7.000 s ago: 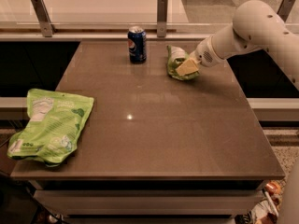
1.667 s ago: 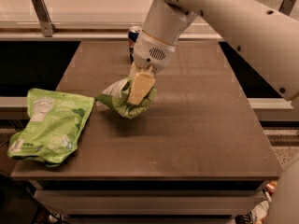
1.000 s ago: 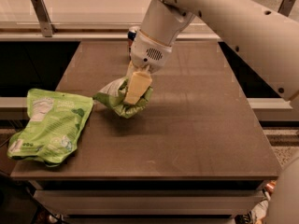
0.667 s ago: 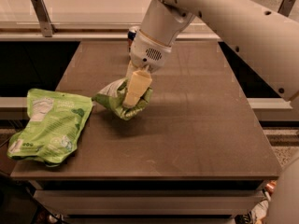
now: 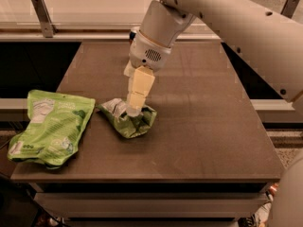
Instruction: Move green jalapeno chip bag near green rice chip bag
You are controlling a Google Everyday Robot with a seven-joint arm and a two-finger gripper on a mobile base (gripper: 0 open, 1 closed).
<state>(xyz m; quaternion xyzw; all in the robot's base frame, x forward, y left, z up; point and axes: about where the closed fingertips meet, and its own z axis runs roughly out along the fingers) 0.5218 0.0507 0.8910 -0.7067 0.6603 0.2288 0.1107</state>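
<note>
Gripper [image 5: 133, 109] open, the green jalapeno chip bag [image 5: 136, 125] beneath it, green rice chip bag [image 5: 51, 126] just to its left, I reckon I'm placing: letting go is done.

We see the gripper [image 5: 134, 109], pale cream-yellow, resting at the top of the green jalapeno chip bag [image 5: 136, 125], which is darker green with white and silvery patches. Just beyond that bag from the gripper lies the green rice chip bag [image 5: 52, 126], light green with pale white printing. Under the gripper the table [image 5: 203, 126] is plain grey-brown, and above it the arm [image 5: 227, 18] is off-white with a small dotted grille.
</note>
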